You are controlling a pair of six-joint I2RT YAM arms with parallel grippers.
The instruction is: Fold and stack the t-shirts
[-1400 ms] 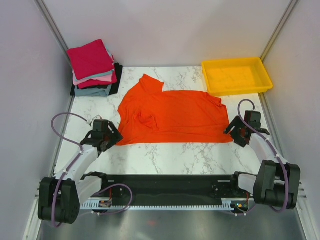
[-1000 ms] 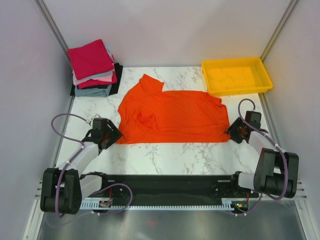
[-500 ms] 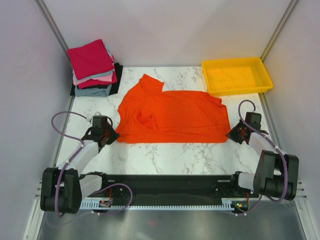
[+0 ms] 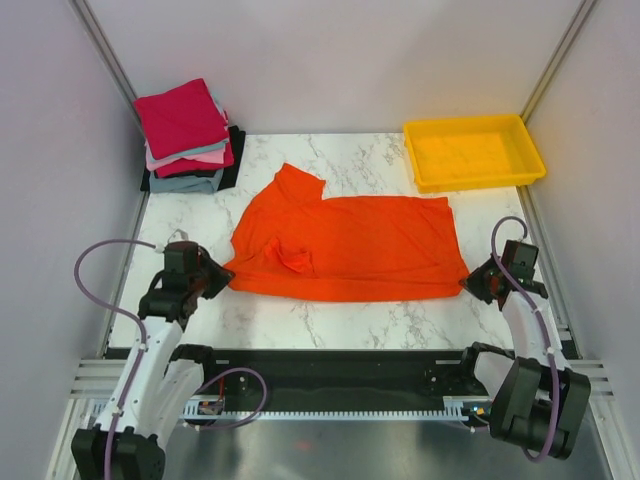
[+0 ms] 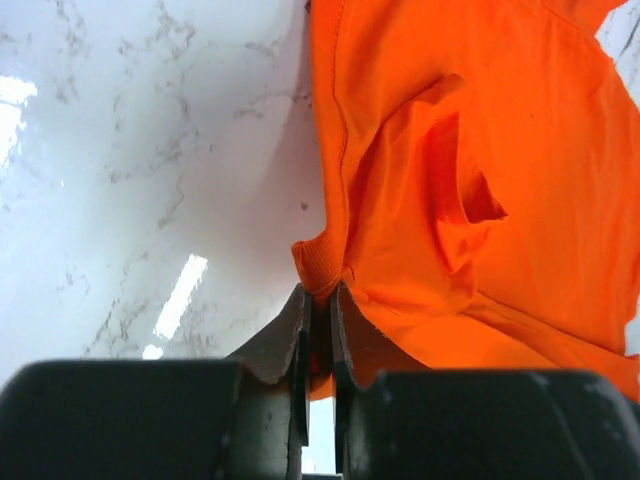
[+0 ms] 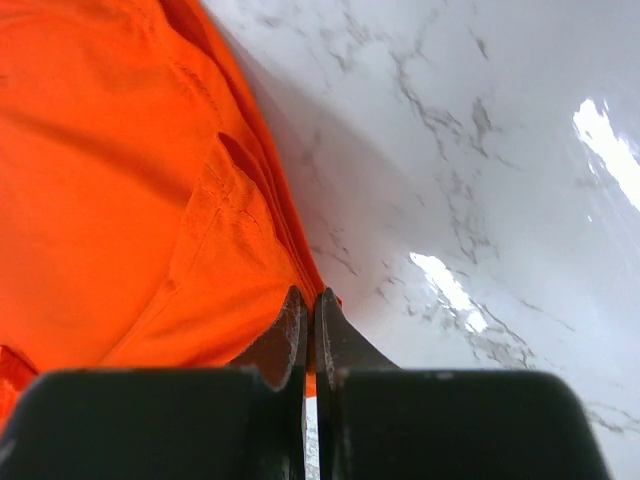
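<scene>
A bright orange-red t-shirt [image 4: 345, 248] lies spread across the middle of the marble table. My left gripper [image 4: 222, 273] is shut on its near left corner, and the left wrist view shows the hem [image 5: 322, 262] pinched between the jaws. My right gripper [image 4: 470, 283] is shut on the near right corner, with the shirt's edge [image 6: 300, 270] clamped between its closed jaws. The shirt [image 5: 480, 180] is stretched between both grippers, with a wrinkle left of centre. Several folded t-shirts [image 4: 188, 135], crimson on top, are stacked at the far left corner.
A yellow plastic tray [image 4: 472, 151] sits at the far right corner. Grey walls close in both sides of the table. The arms' black base rail [image 4: 330, 375] runs along the near edge.
Both grippers closed on the near corners of the orange-red shirt, then pulled it toward the near edge. The shirt has shifted nearer and its near edge is stretched straighter.
</scene>
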